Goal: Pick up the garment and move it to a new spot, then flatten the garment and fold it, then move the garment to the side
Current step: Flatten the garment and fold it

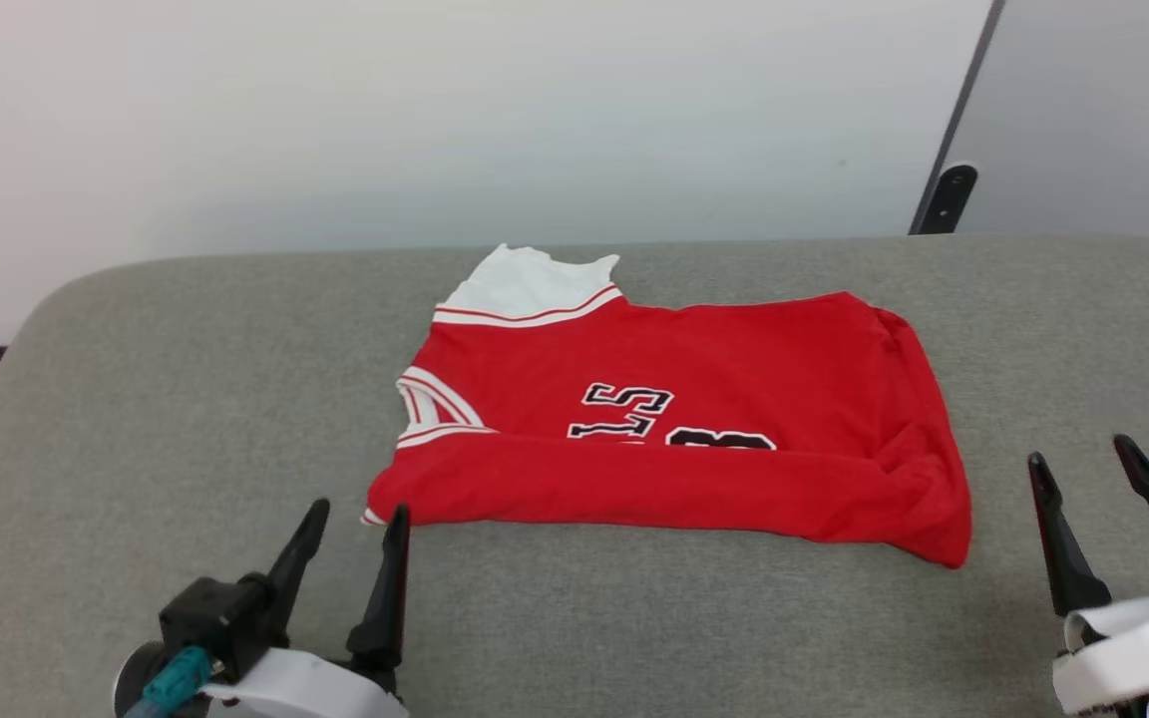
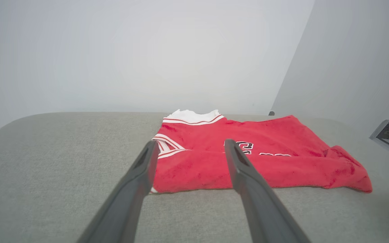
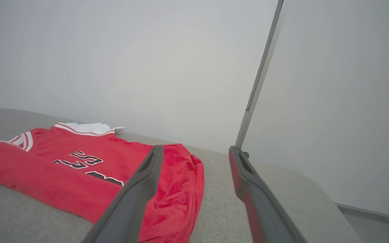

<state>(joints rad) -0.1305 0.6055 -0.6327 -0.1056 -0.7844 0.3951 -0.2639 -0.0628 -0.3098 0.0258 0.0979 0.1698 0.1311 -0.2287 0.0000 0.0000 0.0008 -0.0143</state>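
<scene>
You are seeing the garment (image 1: 674, 439) lying folded on the grey bench (image 1: 186, 379), its near edge doubled over the lettering, ahead of both sets of jaws and between them. The left gripper (image 1: 360, 509) is hovering just beside the garment's near left corner, jaws standing wide apart and gripping nothing. The right gripper (image 1: 1079, 451) is hanging off beyond the garment's right edge, jaws likewise spread and empty. A pale wall (image 1: 435, 120) is rising behind the bench.
</scene>
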